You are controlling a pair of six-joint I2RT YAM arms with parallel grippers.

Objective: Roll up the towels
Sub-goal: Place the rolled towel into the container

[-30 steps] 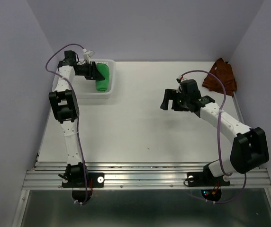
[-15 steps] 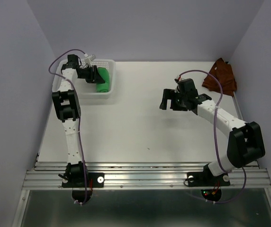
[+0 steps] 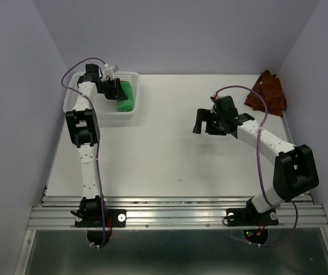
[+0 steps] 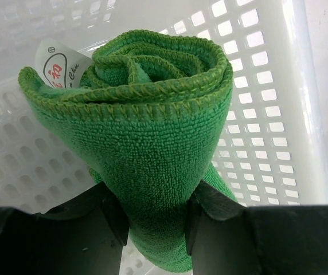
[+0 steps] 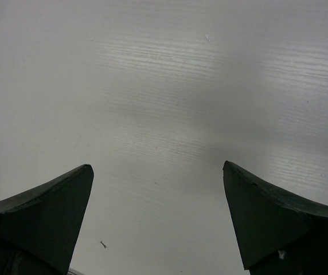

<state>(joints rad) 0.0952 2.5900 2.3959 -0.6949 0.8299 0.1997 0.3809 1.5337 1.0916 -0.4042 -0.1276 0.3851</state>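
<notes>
Since the frame a second back, the left wrist has moved lower. The right claw [image 3: 204, 122] has barely moved over the bench [image 3: 164, 160].

Left claw [image 4: 154, 216]: closed partway, with both black fingers [image 4: 111, 220] pressed into the sides of the green towel. The towel is rolled. Its spiral end faces the wrist camera and a white label [image 4: 58, 64] shows at the upper left edge. In the top view the roll lies within the white perforated basket [image 3: 134, 114] at the bench's far left. I cannot tell whether the roll rests on the basket floor.

Right claw [image 5: 158, 172]: spread wide and holding nothing, with only bare bench surface [image 5: 152, 86] between the fingertips. It sits right of the bench's centre.

The rust towel [image 3: 267, 91] lies in a crumpled, unrolled heap at the far right corner of the bench, well apart from the right claw.
</notes>
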